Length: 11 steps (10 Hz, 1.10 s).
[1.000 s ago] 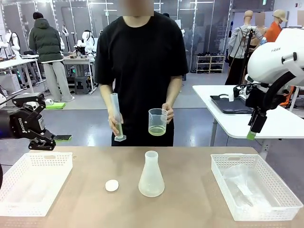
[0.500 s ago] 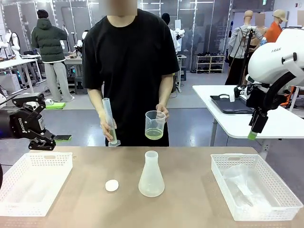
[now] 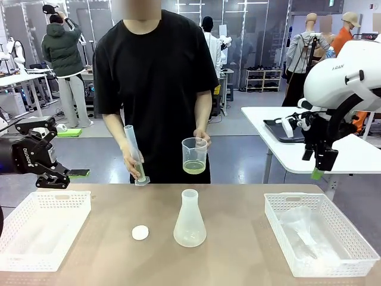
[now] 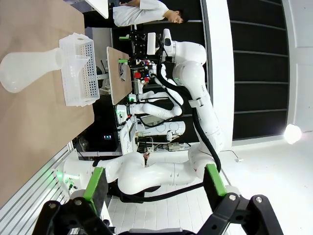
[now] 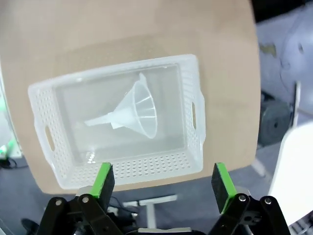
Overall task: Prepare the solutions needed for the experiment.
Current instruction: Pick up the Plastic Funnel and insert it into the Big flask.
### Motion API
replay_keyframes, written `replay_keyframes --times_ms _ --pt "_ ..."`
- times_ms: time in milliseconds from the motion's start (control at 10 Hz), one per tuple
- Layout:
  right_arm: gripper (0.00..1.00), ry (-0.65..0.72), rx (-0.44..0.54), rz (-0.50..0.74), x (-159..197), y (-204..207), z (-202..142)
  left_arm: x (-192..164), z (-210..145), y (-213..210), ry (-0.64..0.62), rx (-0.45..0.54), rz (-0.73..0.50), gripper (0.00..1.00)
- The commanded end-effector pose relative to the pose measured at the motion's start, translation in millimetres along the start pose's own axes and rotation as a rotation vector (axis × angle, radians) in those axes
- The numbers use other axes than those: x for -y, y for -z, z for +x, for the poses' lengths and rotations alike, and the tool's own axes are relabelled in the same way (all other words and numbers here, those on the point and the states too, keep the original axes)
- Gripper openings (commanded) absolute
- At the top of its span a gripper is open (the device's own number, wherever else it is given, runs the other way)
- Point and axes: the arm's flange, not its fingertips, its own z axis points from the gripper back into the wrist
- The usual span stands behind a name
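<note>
Since a moment ago the person has leaned in over the far edge of the surface (image 3: 238,238) and lowered the measuring cylinder (image 3: 132,149) until its foot is just above that edge, and the right gripper has turned a little in place. The solution (image 3: 194,167) is a shallow pale yellow-green layer in the bottom of the clear beaker (image 3: 195,149) that the person holds upright by its side. A greenish tint also shows low in the tilted cylinder. An empty flask (image 3: 190,220) stands mid-surface with a small white cap (image 3: 140,233) just beside it. The left gripper (image 4: 154,182) hangs spread and empty above the left basket (image 3: 59,194). The right gripper (image 5: 161,180), equally spread and empty, looks down on the right basket (image 5: 195,112), where a funnel (image 5: 134,111) lies on its side. The liquid itself looks light and will slosh, so its vessel likely needs to stay level. The thin plastic walls look smooth and may flex, so a gentle hold at mid-height seems safest. The funnel looks nearly weightless and may skid, and its wide cone rim appears the best place to take hold.
</note>
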Motion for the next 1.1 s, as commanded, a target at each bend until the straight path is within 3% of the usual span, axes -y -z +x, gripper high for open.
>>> replay_keyframes --times_ms 0,1000 --pt "1.0 -0.172 -0.018 0.029 6.7 7.4 -2.6 1.2 -0.7 0.6 0.0 -0.006 -0.01 1.0" --pt "1.0 -0.162 -0.042 0.214 3.7 90.4 11.6 1.2 -0.7 0.6 0.0 -0.006 -0.01 1.0"
